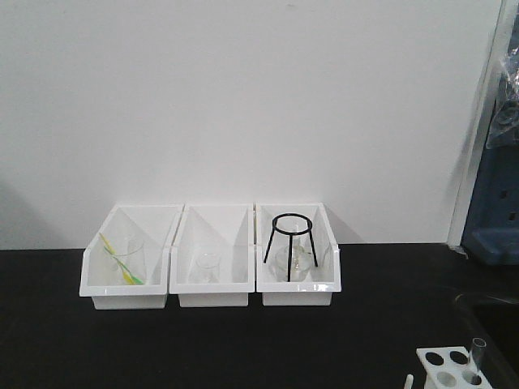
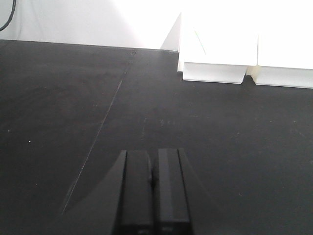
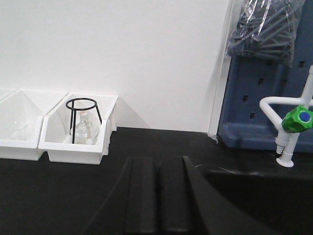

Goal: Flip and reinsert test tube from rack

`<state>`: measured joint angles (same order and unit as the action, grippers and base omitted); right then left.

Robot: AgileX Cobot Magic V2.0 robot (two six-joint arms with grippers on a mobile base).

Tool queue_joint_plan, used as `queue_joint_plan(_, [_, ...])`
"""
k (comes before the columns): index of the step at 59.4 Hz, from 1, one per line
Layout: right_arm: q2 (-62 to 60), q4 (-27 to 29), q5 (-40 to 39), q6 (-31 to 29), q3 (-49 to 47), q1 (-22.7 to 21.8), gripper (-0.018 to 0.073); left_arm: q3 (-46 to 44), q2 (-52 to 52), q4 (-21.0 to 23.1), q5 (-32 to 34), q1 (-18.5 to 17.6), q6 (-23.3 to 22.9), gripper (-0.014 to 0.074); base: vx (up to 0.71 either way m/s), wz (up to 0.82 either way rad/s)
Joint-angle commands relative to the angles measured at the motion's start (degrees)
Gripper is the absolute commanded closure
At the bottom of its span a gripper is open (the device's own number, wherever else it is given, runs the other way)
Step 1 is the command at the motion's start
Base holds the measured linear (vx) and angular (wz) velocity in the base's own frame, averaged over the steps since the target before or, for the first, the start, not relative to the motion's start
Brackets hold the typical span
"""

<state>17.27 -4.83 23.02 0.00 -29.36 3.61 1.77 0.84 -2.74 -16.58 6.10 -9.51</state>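
The left gripper shows two flat matte-black fingers pressed together with nothing between them, low over the bench, whose surface is dull black with a faint straight seam running away from the camera. Beyond it stand the glossy white fronts of two bins, washed out by glare.

The right gripper is likewise closed and empty, its smooth black fingers meeting along a thin line. Ahead on its left sits the right bin, a white plastic tray with sloped walls holding a black wire tripod stand with a ring top and a clear glass flask under it. To the right a white tap with a green knob rises beside a dark sink basin, backed by a blue perforated panel.

In the front view three white bins sit in a row against the white wall; the left bin holds a clear beaker with what seems a yellow-green rod, the middle bin a small glass vessel. The rack, white with round holes, is cut off at the lower right edge, and the test tube stands upright in it, open rim up.
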Motion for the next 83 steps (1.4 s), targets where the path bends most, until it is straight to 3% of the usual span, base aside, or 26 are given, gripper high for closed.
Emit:
queue_joint_plan(1, [0.3, -0.6, -4.3, 0.0, -2.1, -0.2, 0.0568, 0.1, 0.2, 0.2, 5.0, -0.5, 0.0, 0.0603, 0.00, 0.00])
queue_joint_plan(21, [-0.6, -0.6, -5.4, 0.0, -0.2, -0.2, 0.0568, 0.1, 0.2, 0.2, 5.0, -0.5, 0.0, 0.0603, 0.00, 0.00])
queue_joint_plan(36, [-14.9, 1.4, -18.5, 0.9, 21.8, -0.2, 0.0568, 0.1, 0.2, 0.2, 5.0, -0.5, 0.0, 0.0603, 0.00, 0.00])
queue_joint_plan(46, [-18.5, 1.4, -28.1, 2.2, 31.4, -0.2, 0.0568, 0.1, 0.2, 0.2, 5.0, -0.5, 0.0, 0.0603, 0.00, 0.00])
queue_joint_plan(83, [-18.5, 1.4, -27.1, 2.7, 31.1, -0.2, 0.0568, 0.1, 0.2, 0.2, 5.0, -0.5, 0.0, 0.0603, 0.00, 0.00])
